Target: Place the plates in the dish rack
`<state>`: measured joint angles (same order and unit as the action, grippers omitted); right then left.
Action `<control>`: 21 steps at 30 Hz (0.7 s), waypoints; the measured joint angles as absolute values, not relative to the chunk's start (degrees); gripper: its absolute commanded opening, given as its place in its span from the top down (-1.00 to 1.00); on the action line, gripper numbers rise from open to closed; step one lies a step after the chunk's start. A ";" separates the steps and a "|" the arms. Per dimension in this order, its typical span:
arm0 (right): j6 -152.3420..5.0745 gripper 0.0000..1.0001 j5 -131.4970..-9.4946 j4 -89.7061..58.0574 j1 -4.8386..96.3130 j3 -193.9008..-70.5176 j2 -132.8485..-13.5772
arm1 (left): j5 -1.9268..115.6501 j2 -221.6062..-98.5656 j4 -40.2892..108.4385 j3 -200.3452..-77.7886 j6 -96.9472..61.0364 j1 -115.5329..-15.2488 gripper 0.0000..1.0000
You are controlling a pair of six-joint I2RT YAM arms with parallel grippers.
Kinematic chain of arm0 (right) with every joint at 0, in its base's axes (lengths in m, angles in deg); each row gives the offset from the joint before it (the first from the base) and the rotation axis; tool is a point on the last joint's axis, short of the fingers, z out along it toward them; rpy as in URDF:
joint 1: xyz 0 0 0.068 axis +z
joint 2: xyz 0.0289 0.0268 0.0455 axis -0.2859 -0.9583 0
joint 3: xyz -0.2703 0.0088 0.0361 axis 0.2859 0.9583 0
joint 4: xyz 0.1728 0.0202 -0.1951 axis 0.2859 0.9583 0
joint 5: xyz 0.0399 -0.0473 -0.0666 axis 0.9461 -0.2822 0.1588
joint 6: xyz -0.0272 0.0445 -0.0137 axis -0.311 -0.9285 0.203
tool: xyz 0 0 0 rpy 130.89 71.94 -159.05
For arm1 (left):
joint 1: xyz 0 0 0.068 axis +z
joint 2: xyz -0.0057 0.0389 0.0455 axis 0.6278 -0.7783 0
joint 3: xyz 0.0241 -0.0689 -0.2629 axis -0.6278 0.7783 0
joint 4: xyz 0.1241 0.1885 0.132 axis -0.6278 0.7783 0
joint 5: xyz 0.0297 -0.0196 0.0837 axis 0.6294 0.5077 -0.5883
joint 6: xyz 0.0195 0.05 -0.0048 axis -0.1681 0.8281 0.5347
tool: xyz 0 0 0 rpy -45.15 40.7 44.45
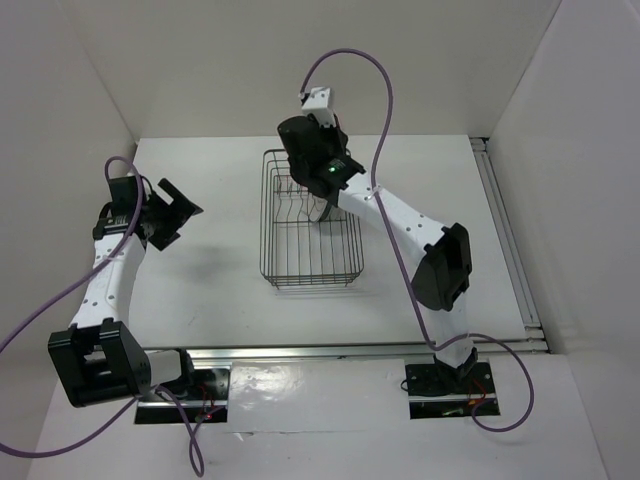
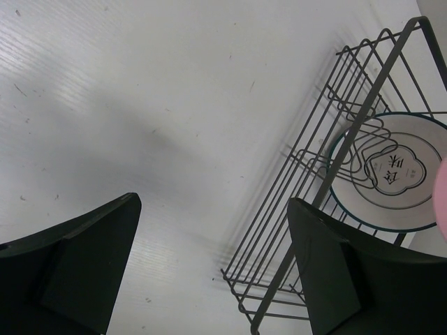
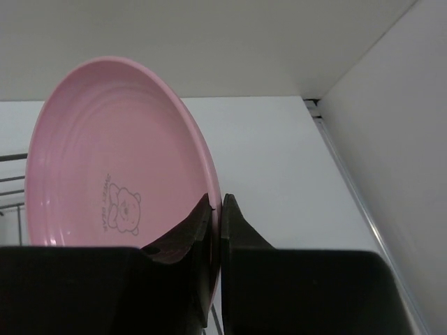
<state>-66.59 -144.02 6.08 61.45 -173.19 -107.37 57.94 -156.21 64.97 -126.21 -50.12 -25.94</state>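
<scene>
The black wire dish rack (image 1: 310,228) stands mid-table; it also shows in the left wrist view (image 2: 328,209). My right gripper (image 3: 216,209) is shut on the rim of the pink plate (image 3: 119,174), holding it upright on edge above the rack's far end; from above, the gripper (image 1: 343,138) and wrist hide the plate. The white plate with dark rim and centre motif (image 2: 391,171) stands among the rack's prongs, with a sliver of the pink plate (image 2: 442,199) beside it. My left gripper (image 1: 180,210) is open and empty left of the rack (image 2: 213,265). The teal and glass plates are out of view.
White walls close in the table at the back and on both sides. A metal rail (image 1: 510,240) runs along the table's right edge and another (image 1: 350,350) along its near edge. The right arm (image 1: 400,215) stretches over the rack's right side.
</scene>
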 measured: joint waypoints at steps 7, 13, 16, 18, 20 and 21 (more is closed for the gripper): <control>-56.60 1.00 -150.93 -1.37 63.68 -167.77 -107.53 | 58.62 -156.21 65.00 -126.21 -50.12 -25.94 -1.00; -48.25 1.00 -154.36 -10.38 66.35 -168.14 -108.62 | 58.95 -156.21 64.97 -126.21 -50.08 -25.94 -1.00; -44.91 1.00 -155.41 -13.87 67.09 -168.84 -110.06 | 59.02 -156.21 64.97 -126.21 -50.08 -25.94 -1.00; -42.15 1.00 -155.85 -16.54 67.37 -168.87 -111.13 | 59.10 -156.21 64.97 -126.21 -50.08 -25.94 -1.00; -39.57 1.00 -156.35 -19.01 67.39 -168.84 -112.12 | 59.26 -156.21 64.95 -126.21 -50.08 -25.94 -1.00; -37.85 1.00 -156.88 -20.61 67.39 -168.84 -112.62 | 59.32 -156.21 64.95 -126.21 -50.08 -25.94 -1.00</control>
